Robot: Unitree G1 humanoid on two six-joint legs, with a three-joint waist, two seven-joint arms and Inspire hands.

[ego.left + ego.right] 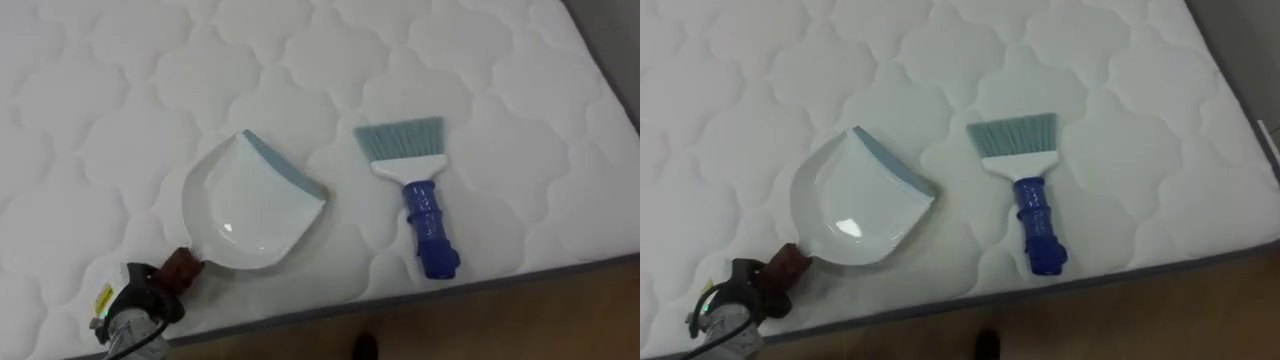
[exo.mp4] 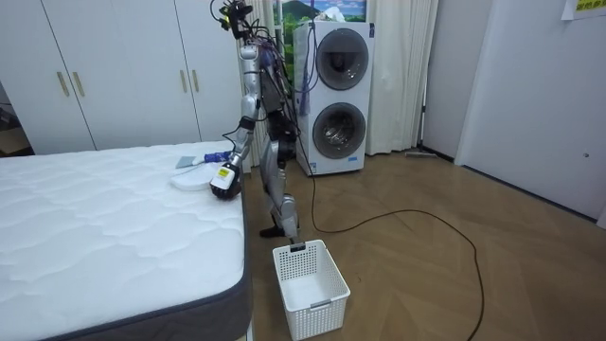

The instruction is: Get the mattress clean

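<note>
A white dustpan [image 1: 250, 205] with a pale blue lip lies on the quilted white mattress [image 1: 120, 100], its brown handle [image 1: 183, 266] pointing to the near edge. My left hand [image 1: 140, 298] sits at that edge, dark fingers curled round the handle's end. To the right of the pan lies a hand brush [image 1: 415, 190] with teal bristles and a blue handle [image 1: 430, 235], untouched. In the room view I stand at the bed's side, with the left hand [image 2: 223, 180] by the dustpan [image 2: 192, 180].
The mattress's grey near edge [image 1: 480, 285] runs along the bottom, with wooden floor below it. A white laundry basket [image 2: 311, 277] stands on the floor near my feet. Stacked washing machines [image 2: 336, 95] and wardrobes [image 2: 123, 66] line the wall behind.
</note>
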